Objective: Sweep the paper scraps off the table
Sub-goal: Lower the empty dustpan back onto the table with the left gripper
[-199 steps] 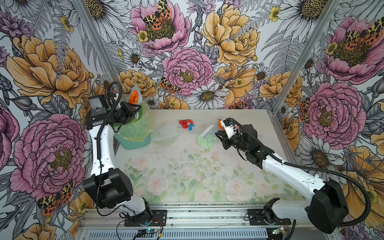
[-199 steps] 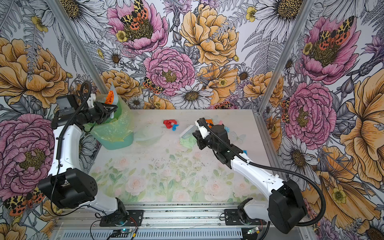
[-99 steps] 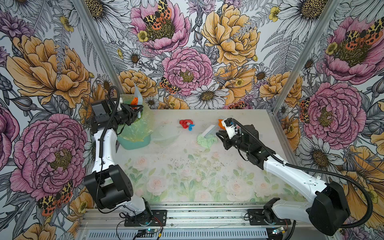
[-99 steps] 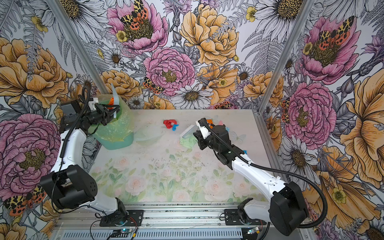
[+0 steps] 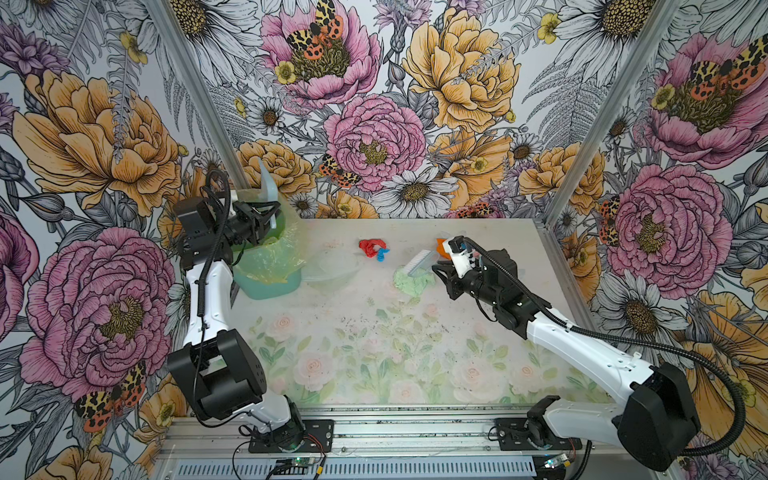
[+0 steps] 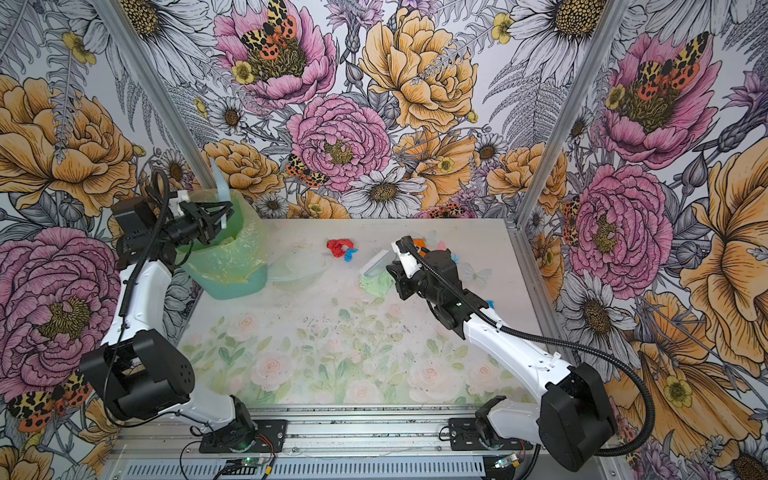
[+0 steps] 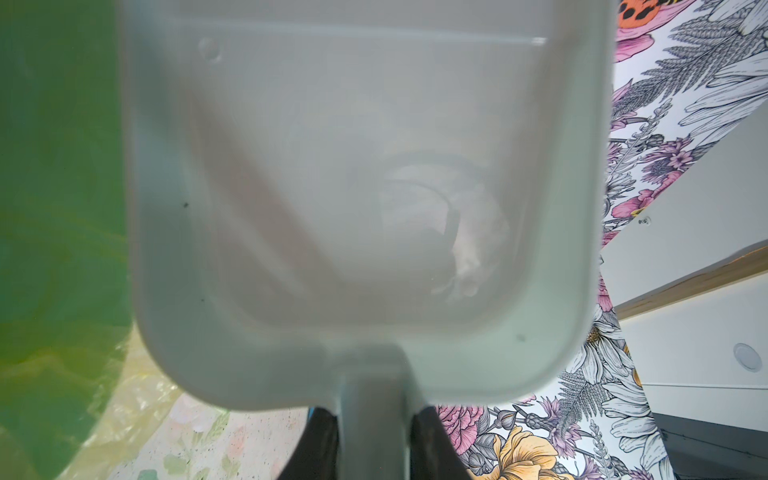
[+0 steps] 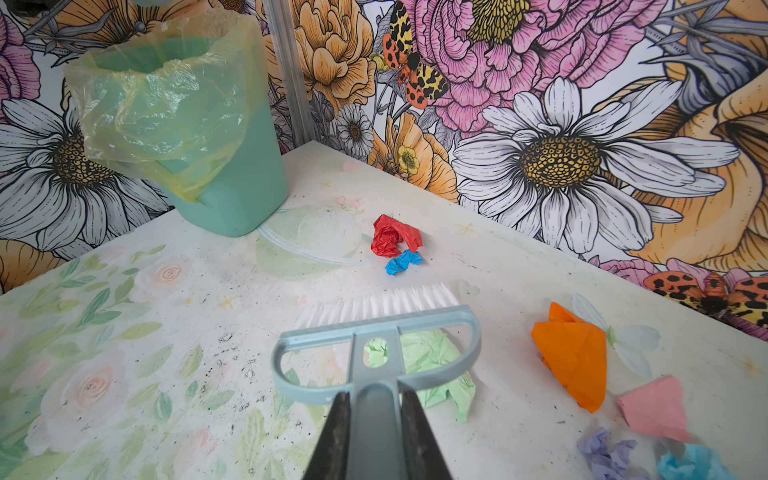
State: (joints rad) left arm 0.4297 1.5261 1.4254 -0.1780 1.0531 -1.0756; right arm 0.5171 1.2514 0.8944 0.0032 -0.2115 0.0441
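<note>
Brush (image 8: 374,322) over grn scrap (image 8: 451,395)

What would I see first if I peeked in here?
The flowery walls, then bright paper on the table's far side: a red wad beside a blue wad, an orange wad further right. A green bin with a yellow bag stands in the far left corner, a pale dustpan held above it.

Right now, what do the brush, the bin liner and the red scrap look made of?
Brush: likely moulded plastic, smooth matte grey-blue frame; white synthetic-looking bristles.
Bin liner: thin plastic film, glossy, translucent yellow, wrinkled.
Red scrap: paper, matte, sharp crumple creases.
</note>
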